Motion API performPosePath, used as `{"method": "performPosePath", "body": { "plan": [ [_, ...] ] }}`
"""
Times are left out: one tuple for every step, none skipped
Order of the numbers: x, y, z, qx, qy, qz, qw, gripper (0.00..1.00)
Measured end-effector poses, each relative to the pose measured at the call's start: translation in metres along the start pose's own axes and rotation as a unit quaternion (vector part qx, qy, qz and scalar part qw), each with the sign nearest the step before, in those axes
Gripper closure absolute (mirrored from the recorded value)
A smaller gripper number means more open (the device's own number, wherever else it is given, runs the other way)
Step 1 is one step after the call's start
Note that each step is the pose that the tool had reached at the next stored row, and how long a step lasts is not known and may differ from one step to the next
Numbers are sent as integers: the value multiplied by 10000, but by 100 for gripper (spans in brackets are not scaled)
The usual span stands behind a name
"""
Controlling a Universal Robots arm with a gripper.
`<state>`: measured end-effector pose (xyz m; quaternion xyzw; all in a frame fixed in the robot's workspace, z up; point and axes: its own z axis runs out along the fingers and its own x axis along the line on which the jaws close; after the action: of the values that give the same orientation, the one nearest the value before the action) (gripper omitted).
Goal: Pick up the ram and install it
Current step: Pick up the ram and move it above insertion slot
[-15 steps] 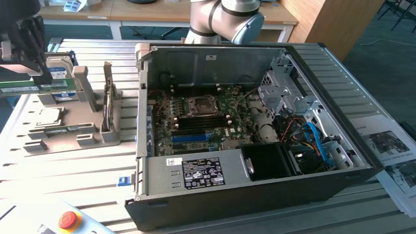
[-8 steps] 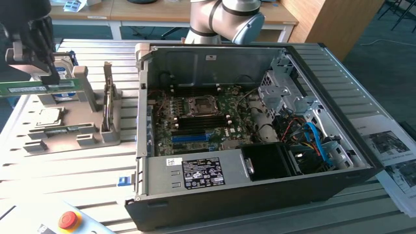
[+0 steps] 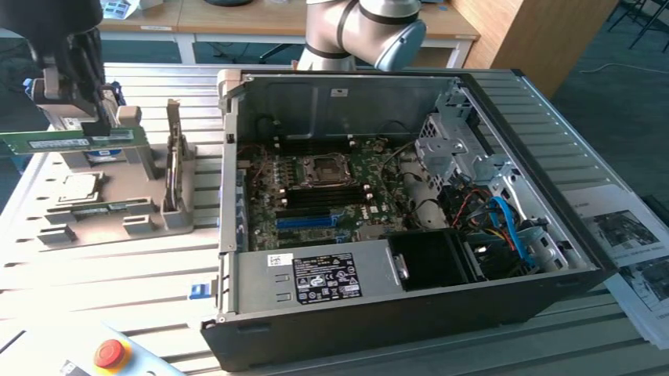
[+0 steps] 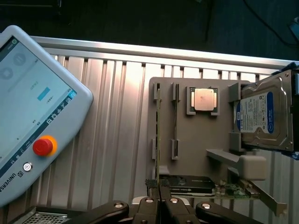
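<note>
The ram (image 3: 63, 142), a long green stick with a pale label, hangs level above the grey parts fixture (image 3: 105, 227) at the exterior view's left. My gripper (image 3: 97, 129) is shut on it from above, near the stick's middle. In the wrist view the ram (image 4: 158, 140) shows edge-on as a thin line running out from between my fingertips (image 4: 161, 203). The open computer case (image 3: 397, 298) lies to the right, its motherboard (image 3: 334, 188) and blue slots (image 3: 309, 222) exposed.
A second green stick (image 3: 172, 160) stands on edge in the fixture. The fixture also carries a CPU (image 4: 204, 99), a hard drive (image 4: 264, 114) and a dark card (image 4: 191, 185). A teach pendant (image 4: 32, 116) with a red button (image 3: 110, 352) lies on the slatted table.
</note>
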<state>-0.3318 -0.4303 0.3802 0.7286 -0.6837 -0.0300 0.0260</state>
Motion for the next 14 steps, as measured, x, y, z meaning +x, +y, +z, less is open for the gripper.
{"method": "performPosePath", "body": {
  "plan": [
    [2, -21, -1, -6, 0, 0, 10000, 88],
    [4, -39, -3, -13, -1, 0, 10000, 88],
    [6, -56, -4, -18, -1, 0, 10000, 88],
    [6, -67, -5, -21, -1, 0, 10000, 88],
    [6, -70, -6, -22, -1, 0, 10000, 88],
    [6, -69, -5, -22, -2, 0, 10000, 88],
    [7, -69, -6, -22, -1, 1, 10000, 88],
    [6, -70, -6, -22, -1, 1, 10000, 88],
    [6, -70, -6, -22, -1, 1, 10000, 88],
    [6, -70, -9, -22, -1, 0, 10000, 88],
    [6, -70, -19, -23, -1, 0, 10000, 88],
    [6, -69, -30, -22, -1, 0, 10000, 88],
    [6, -68, -41, -22, -1, 0, 10000, 88],
    [6, -67, -47, -22, -2, 0, 10000, 88]
  ]
}}
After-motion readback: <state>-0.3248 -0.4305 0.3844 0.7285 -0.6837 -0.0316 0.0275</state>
